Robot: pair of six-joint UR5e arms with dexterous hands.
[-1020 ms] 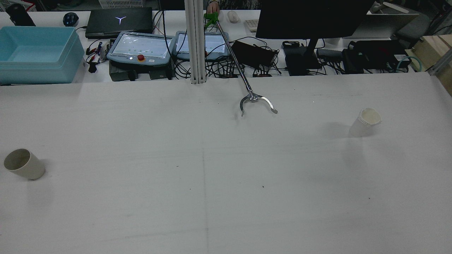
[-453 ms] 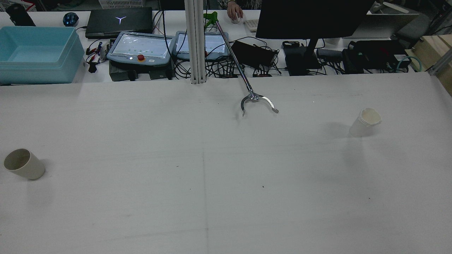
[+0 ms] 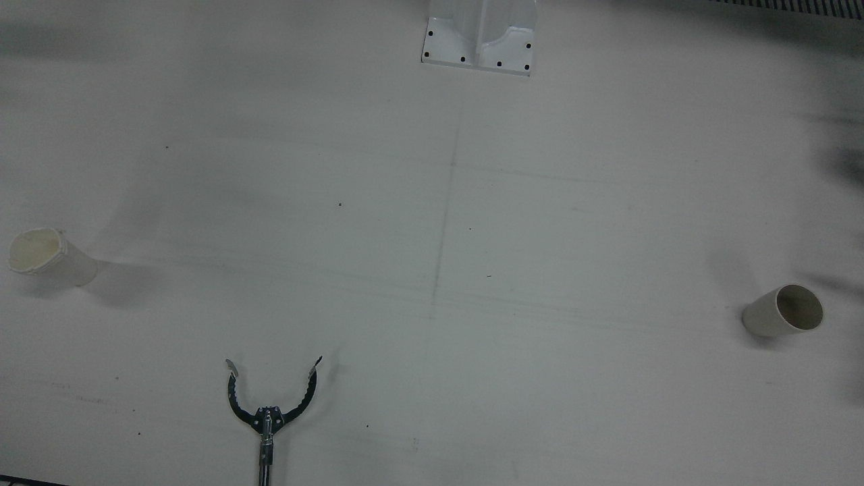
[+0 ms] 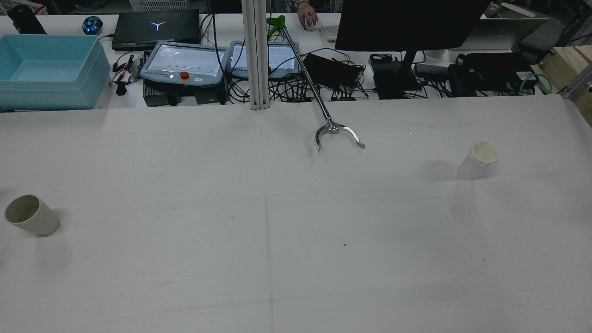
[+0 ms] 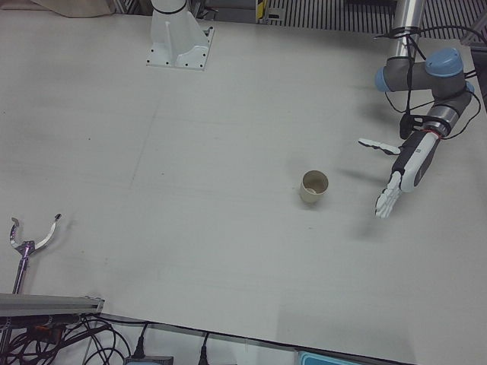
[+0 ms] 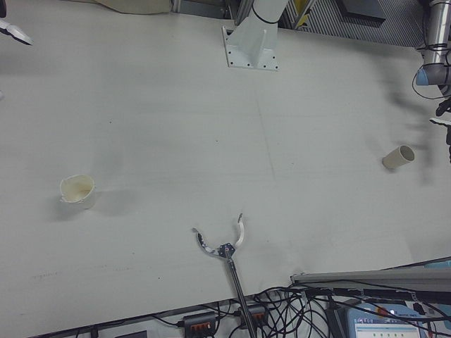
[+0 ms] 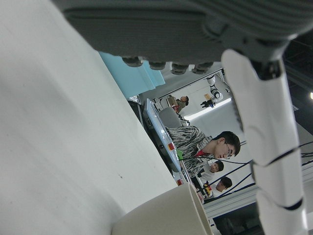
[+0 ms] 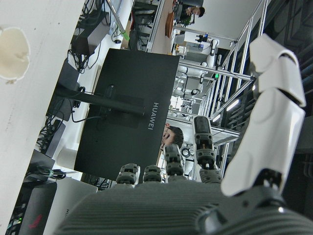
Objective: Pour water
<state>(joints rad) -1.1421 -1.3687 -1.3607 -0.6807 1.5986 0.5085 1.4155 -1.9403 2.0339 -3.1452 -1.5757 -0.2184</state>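
Cups, front view: we count two on the table (image 3: 432, 202), a beige cup (image 3: 783, 318) at that view's right edge and a crumpled white cup (image 3: 50, 256) at its left, well apart. One reacher tool (image 3: 270, 405) lies near the bottom edge with its claw spread. No arm shows.
Rear view: the beige cup (image 4: 31, 215) stands far left, before our left arm; the white cup (image 4: 478, 160) stands far right. Neither hand appears. One reacher tool (image 4: 323, 115), a person's hand (image 4: 307, 18) on the desk beyond.
Left-front view: our left hand (image 5: 399, 171) hovers just beside the beige cup (image 5: 313, 187), not touching, fingers stretched out and apart, holding nothing.
Right-front view: the white cup (image 6: 76, 191) stands alone, no hand near it; the beige cup (image 6: 398, 156) is far right.
Left hand view: fingers (image 7: 264, 142) extended, palm empty, the beige cup (image 7: 166, 215) close below.
Right hand view: right hand (image 8: 195, 196) empty, fingers (image 8: 269, 122) extended; the white cup (image 8: 13, 53) is well apart.
Step in hand: we judge it to be reaching for the beige cup. We should approach level from the side and close around its mid-wall evenly, as a light cup tips easily.
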